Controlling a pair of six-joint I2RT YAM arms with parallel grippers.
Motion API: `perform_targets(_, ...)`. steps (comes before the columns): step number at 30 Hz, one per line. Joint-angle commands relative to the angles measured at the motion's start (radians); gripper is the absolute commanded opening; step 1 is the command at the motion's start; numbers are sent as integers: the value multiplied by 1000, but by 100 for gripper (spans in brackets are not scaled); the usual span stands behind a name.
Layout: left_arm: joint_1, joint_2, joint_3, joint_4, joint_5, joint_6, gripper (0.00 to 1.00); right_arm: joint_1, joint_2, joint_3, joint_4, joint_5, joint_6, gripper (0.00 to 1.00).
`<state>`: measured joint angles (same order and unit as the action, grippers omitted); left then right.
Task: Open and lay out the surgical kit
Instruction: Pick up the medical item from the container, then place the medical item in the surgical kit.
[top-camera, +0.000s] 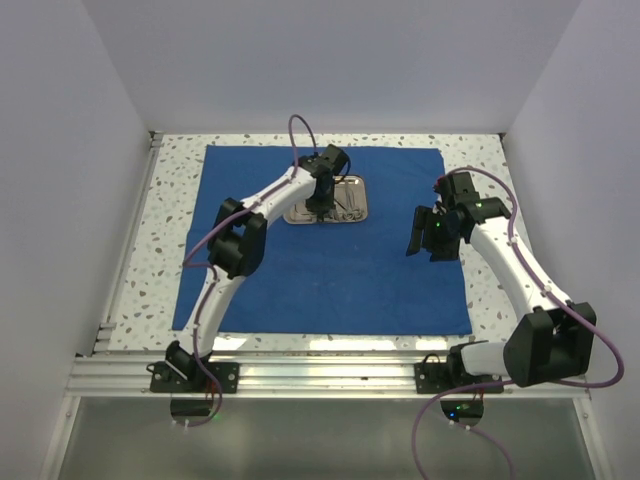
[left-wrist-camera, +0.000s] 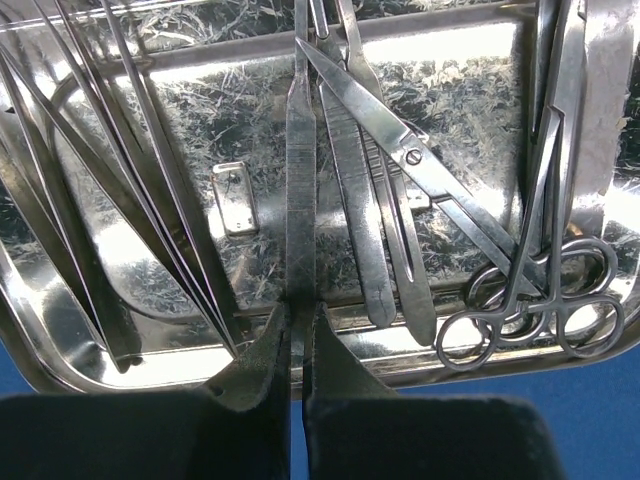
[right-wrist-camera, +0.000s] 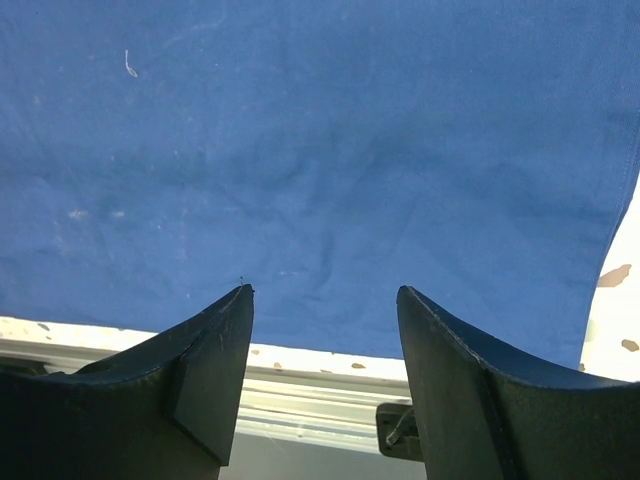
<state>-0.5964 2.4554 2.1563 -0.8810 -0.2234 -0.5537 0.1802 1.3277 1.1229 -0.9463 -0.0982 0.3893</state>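
Top external view: the blue cloth (top-camera: 330, 285) lies spread flat on the desk (top-camera: 165, 210), with the steel tray (top-camera: 366, 186) at its 12 o'clock. The left end effector (left-wrist-camera: 297, 322) pinches a flat steel handle (left-wrist-camera: 301, 170) inside the tray. The right end effector (right-wrist-camera: 325, 292) hangs wide open and empty over the cloth's 3 o'clock side.

The cloth (top-camera: 330, 280) is soft, matt blue fabric with little creases. The tray (left-wrist-camera: 200, 120) is shiny, scratched metal, and the scissors (left-wrist-camera: 420, 165) and flat handle (left-wrist-camera: 300, 180) are smooth steel. The left hand (left-wrist-camera: 296, 320) and right hand (right-wrist-camera: 325, 300) are dull black plastic.
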Motion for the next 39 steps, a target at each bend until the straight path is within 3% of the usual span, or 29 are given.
perform_targets(1, 43, 27, -32, -92, 48, 40, 0, -2, 13, 57, 7, -15, -29, 63)
perform_targets(7, 49, -117, -55, -87, 41, 64, 0, -4, 51, 92, 6, -37, -27, 62)
perform_targets(21, 47, -476, -331, -47, 119, 77, 0, -2, 117, 123, 6, -46, -30, 60)
perform_targets(25, 49, -612, -514, -43, 70, 63, 0, -2, 120, 120, 7, -35, -29, 60)
perform_targets(31, 52, -811, -947, 17, 9, 48, 0, -4, 133, 103, 18, -32, -21, 60)
perform_targets(36, 76, -880, -1072, 28, -25, 55, 0, -2, 143, 97, 21, -25, -17, 60)
perform_targets(39, 81, -888, -1109, 24, 42, 73, 0, -2, 148, 97, 20, -26, -12, 60)
